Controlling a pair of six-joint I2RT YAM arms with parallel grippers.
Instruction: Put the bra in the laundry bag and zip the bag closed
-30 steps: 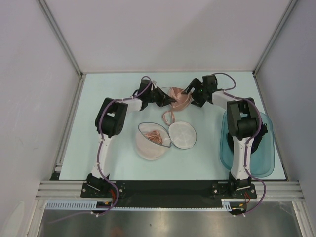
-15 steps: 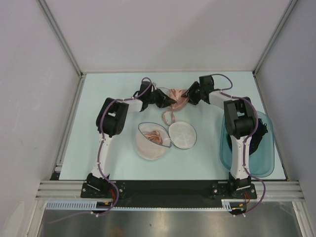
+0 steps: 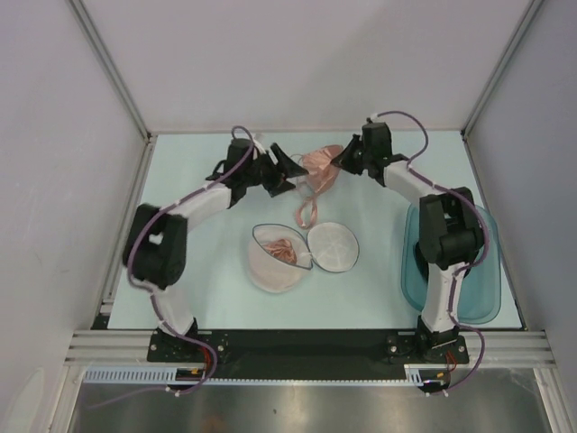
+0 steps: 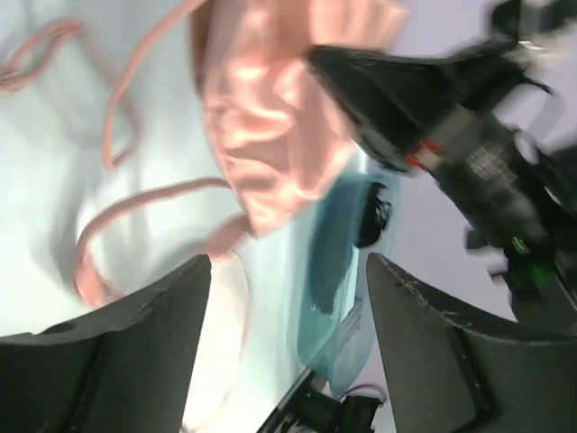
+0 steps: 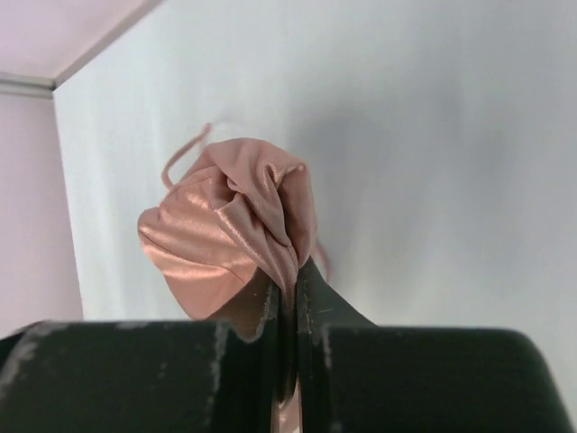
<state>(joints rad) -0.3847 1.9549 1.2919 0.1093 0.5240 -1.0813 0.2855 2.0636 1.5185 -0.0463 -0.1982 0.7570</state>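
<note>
The salmon-pink bra (image 3: 317, 168) hangs bunched at the back of the table, its thin strap (image 3: 306, 213) trailing down toward the laundry bag. My right gripper (image 3: 339, 162) is shut on the bra's edge; in the right wrist view the satin cup (image 5: 221, 225) bulges left of the closed gripper (image 5: 293, 271). My left gripper (image 3: 287, 168) stands open just left of the bra, holding nothing; in its wrist view the bra (image 4: 270, 117) hangs beyond the open gripper (image 4: 288, 271). The white mesh laundry bag (image 3: 333, 247) lies open in two halves, with pink fabric (image 3: 283, 248) in the left half.
A translucent teal basin (image 3: 451, 287) sits at the right edge beside the right arm, also seen as the teal basin (image 4: 335, 257) in the left wrist view. Metal frame rails (image 3: 126, 216) border the pale table.
My left gripper has opened, let go of the bra and drawn back to the left. My right gripper has shut on the bra and now holds it up.
</note>
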